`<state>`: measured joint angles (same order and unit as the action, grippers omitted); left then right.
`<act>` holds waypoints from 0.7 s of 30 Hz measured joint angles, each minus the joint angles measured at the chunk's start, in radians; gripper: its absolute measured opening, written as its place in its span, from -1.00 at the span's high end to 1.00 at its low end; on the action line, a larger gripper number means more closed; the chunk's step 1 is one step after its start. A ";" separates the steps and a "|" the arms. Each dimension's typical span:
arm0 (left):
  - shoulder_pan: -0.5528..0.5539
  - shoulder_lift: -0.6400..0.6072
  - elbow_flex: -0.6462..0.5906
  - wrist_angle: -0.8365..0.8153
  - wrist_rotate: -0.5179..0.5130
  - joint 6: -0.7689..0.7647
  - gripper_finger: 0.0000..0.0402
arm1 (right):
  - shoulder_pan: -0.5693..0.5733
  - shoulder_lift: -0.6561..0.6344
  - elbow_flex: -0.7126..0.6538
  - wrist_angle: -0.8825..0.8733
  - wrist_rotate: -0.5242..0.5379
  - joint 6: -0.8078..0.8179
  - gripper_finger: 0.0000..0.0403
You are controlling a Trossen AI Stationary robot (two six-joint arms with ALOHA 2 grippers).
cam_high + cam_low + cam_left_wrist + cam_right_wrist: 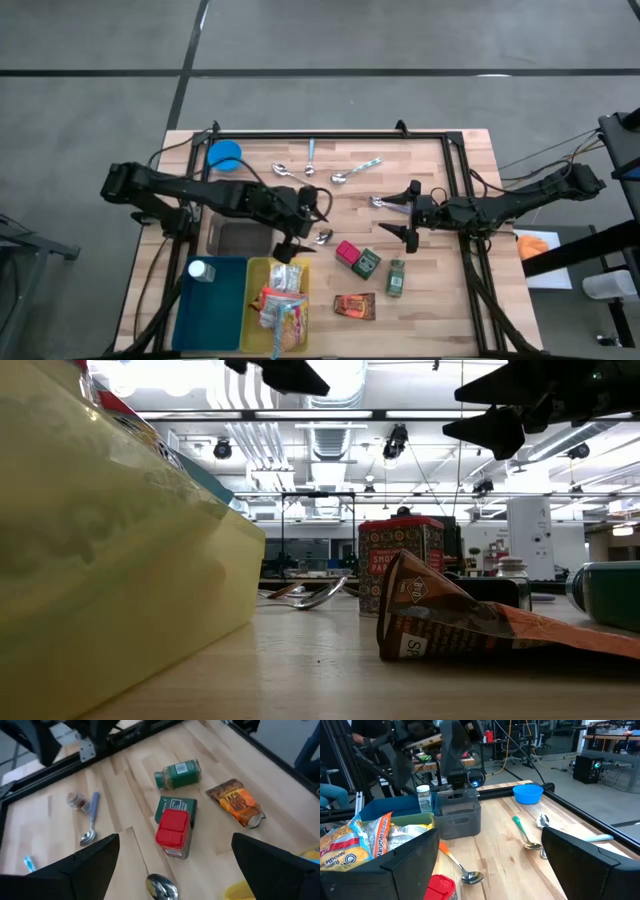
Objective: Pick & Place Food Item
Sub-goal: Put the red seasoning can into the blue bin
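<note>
Four food items lie on the wooden table right of the bins: a tin with a red lid (347, 254), a green box (367, 263), a green spice bottle (396, 278) on its side, and an orange-brown taco packet (355, 306) lying flat. My left gripper (293, 243) hovers open above the yellow bin's far end, slanting down toward the red-lidded tin (173, 831), with nothing between its fingers. My right gripper (410, 214) stands open and level, farther right and above the table, holding nothing.
A yellow bin (262, 290) holds noodle packets (285, 310). A blue bin (222, 310) holds a white-capped bottle (200, 270). A dark grey bin (238, 238) sits behind them. A blue bowl (224, 155) and several spoons (355, 172) lie toward the far edge, inside a black frame (330, 135).
</note>
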<state>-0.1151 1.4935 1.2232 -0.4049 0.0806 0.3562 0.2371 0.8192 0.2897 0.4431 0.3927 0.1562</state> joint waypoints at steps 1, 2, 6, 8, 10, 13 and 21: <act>0.002 0.019 0.007 0.002 0.003 0.007 -0.93 | 0.000 0.000 0.000 0.000 0.000 0.000 -0.73; 0.004 0.033 0.012 0.006 0.010 0.011 -0.93 | 0.000 0.000 0.000 0.000 0.000 0.000 -0.73; 0.019 0.098 0.037 0.014 0.030 0.015 -0.93 | 0.000 0.000 0.000 0.000 0.000 0.000 -0.73; 0.024 0.131 0.055 0.019 0.044 0.014 -0.93 | 0.000 0.000 0.000 0.000 0.000 0.000 -0.73; 0.026 0.166 0.074 0.019 0.050 0.014 -0.93 | 0.000 0.000 0.000 0.000 0.000 0.000 -0.73; 0.026 0.221 0.106 0.020 0.051 0.014 -0.93 | 0.000 0.000 0.000 0.000 0.000 0.000 -0.73; 0.026 0.367 0.191 0.019 0.051 0.014 -0.93 | 0.000 0.000 0.000 -0.001 0.000 0.000 -0.73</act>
<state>-0.0887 1.8608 1.4143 -0.3859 0.1318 0.3706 0.2371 0.8192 0.2897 0.4423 0.3927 0.1562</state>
